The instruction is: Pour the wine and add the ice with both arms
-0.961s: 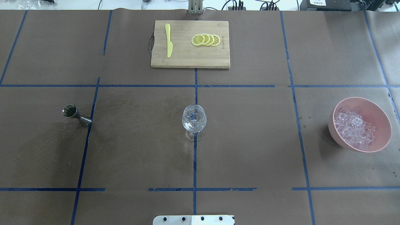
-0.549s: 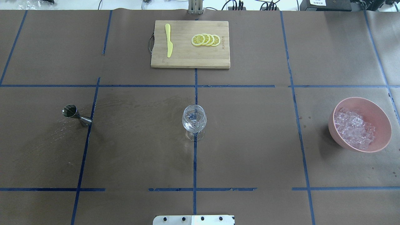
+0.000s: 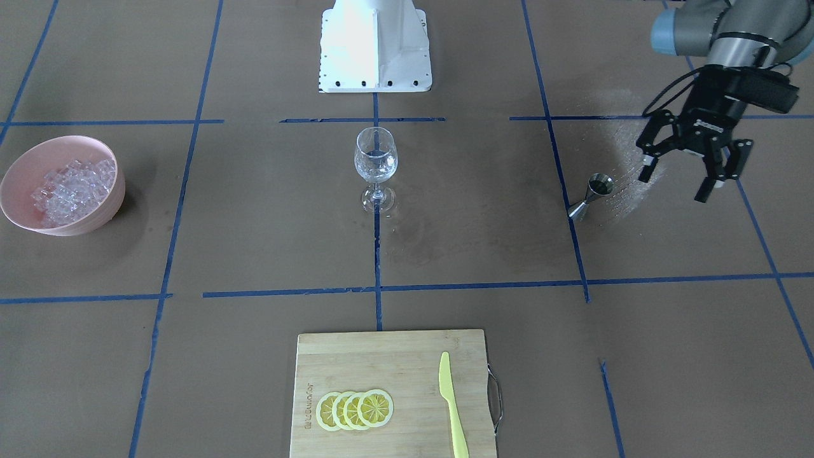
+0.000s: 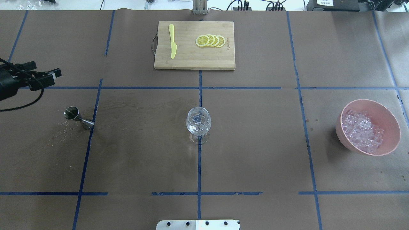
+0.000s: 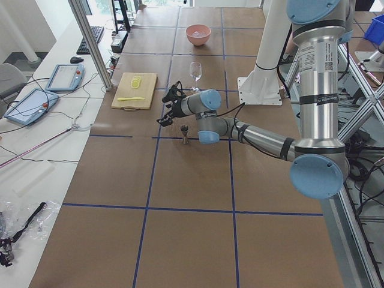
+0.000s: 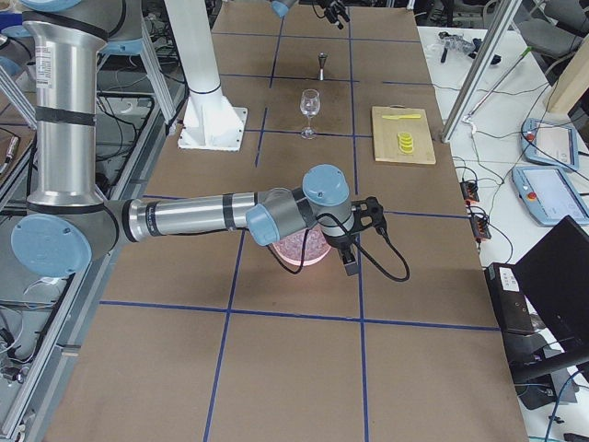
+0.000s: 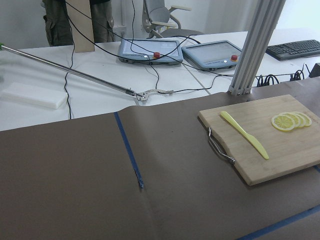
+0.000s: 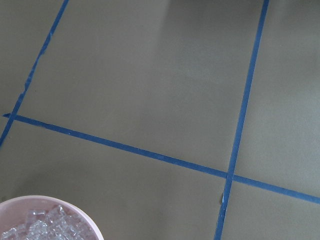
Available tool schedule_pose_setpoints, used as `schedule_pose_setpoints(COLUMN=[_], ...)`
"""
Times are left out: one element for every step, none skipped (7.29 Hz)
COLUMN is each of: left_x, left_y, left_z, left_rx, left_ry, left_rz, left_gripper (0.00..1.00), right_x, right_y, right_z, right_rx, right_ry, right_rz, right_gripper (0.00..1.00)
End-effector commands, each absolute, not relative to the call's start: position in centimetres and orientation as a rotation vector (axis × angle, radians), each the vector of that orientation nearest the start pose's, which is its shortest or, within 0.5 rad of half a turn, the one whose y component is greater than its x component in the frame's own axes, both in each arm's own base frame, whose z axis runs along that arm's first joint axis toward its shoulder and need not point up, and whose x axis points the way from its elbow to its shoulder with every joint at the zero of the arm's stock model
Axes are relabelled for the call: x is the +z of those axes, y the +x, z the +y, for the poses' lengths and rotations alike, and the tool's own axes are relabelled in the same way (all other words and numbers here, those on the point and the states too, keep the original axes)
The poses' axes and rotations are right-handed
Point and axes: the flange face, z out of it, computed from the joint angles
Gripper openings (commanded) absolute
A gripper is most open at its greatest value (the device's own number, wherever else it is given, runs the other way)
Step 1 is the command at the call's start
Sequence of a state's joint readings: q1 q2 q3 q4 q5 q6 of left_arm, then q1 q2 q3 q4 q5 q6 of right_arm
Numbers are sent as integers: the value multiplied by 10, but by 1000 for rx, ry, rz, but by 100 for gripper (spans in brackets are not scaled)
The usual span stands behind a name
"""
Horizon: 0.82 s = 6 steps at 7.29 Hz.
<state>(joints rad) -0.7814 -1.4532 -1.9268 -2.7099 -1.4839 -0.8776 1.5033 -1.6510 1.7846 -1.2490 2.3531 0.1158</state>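
Observation:
A clear stemmed wine glass (image 3: 375,159) stands upright at the table's middle, also in the overhead view (image 4: 198,123). A small steel jigger (image 3: 591,194) stands on the robot's left (image 4: 78,117). My left gripper (image 3: 674,184) hangs open and empty above the table, just outboard of the jigger; in the overhead view it shows at the left edge (image 4: 43,71). The ice (image 4: 361,131) is heaped in a pink bowl (image 4: 391,123) on the robot's right. My right gripper (image 6: 354,244) shows only in the exterior right view, next to the bowl (image 6: 299,250); it is open.
A bamboo cutting board (image 4: 191,59) at the far middle holds a yellow knife (image 4: 172,41) and lemon slices (image 4: 211,41). The white pedestal (image 3: 375,44) stands at the robot's edge. Blue tape lines cross the brown table cover. Wet streaks lie around the jigger.
My left gripper has come into the overhead view at the left edge; it was out of that view before. The glass, jigger and bowl have not moved.

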Motion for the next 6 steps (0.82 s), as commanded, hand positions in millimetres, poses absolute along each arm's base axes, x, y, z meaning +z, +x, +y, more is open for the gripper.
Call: schedule_pose_setpoints(left_x=[411, 411, 416, 422, 437, 454], left_y=[244, 252, 269, 287, 301, 315], left_z=[-384, -377, -359, -342, -332, -323], left_rx=[-247, -319, -372, -399, -425, -443], left_ry=[1076, 1135, 1174, 1216, 1218, 1219], left_rz=[918, 868, 826, 779, 763, 743], left_gripper=[100, 100, 100, 100, 100, 100], right_x=[553, 553, 553, 553, 553, 553], right_y=[31, 31, 31, 31, 31, 31], right_z=[-478, -478, -477, -477, -477, -475], right_rx=[-132, -133, -133, -132, -134, -132], right_ry=[359, 361, 361, 359, 360, 359], right_rz=[-804, -804, -804, -804, -804, -804], right_gripper=[100, 100, 100, 100, 100, 100])
